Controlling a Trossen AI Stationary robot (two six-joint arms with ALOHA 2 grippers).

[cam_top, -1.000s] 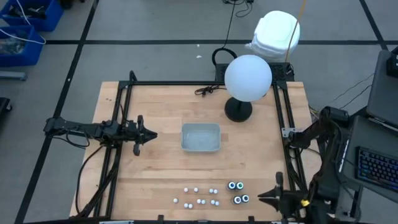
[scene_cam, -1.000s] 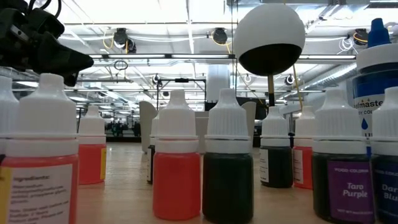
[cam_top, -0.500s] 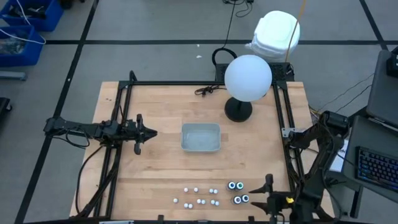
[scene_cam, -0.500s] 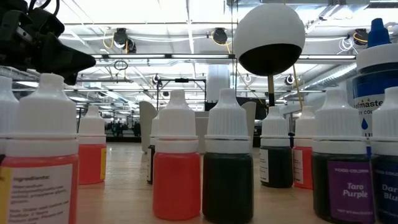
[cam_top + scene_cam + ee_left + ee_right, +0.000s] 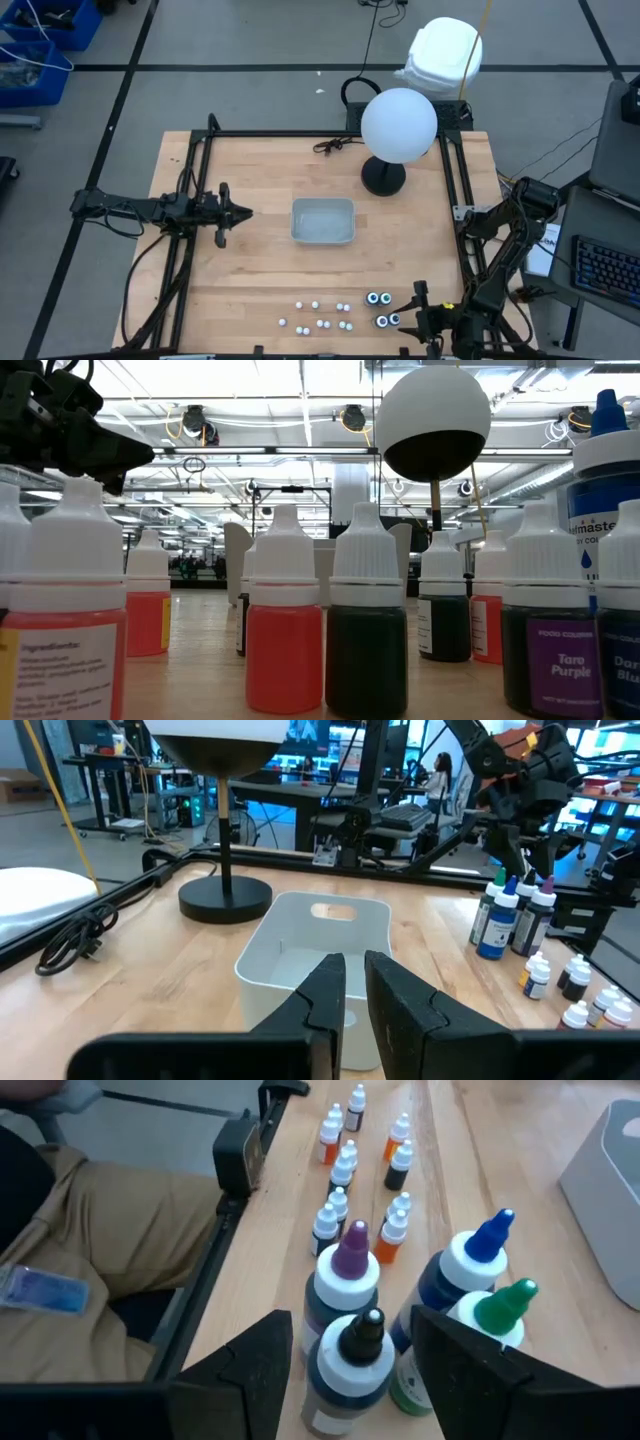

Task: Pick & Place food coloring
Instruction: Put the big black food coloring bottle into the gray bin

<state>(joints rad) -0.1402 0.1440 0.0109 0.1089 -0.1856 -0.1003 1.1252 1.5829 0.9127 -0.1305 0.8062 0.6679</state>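
Note:
Several small white-capped dropper bottles (image 5: 320,314) (image 5: 345,1160), some reddish, stand on their bases near the table's near edge. Right of them stand the larger bottles (image 5: 383,309), with purple (image 5: 350,1250), black (image 5: 368,1328), blue (image 5: 492,1232) and green (image 5: 510,1302) tips. My right gripper (image 5: 424,318) (image 5: 355,1365) is open just right of this group; its fingers flank the black-tipped bottle with a gap on each side. My left gripper (image 5: 240,213) (image 5: 355,982) waits shut at the table's left, pointing at the grey tray (image 5: 322,221).
A globe lamp (image 5: 398,124) stands on a black base (image 5: 383,178) behind the tray, with a cable (image 5: 330,146) beside it. Black frame rails (image 5: 452,200) run along both table sides. A person in tan trousers (image 5: 100,1230) sits at the near edge.
My right gripper has moved along the near edge toward the table's left and downward, closing in on the larger bottles. The bottles and my left arm have kept their places.

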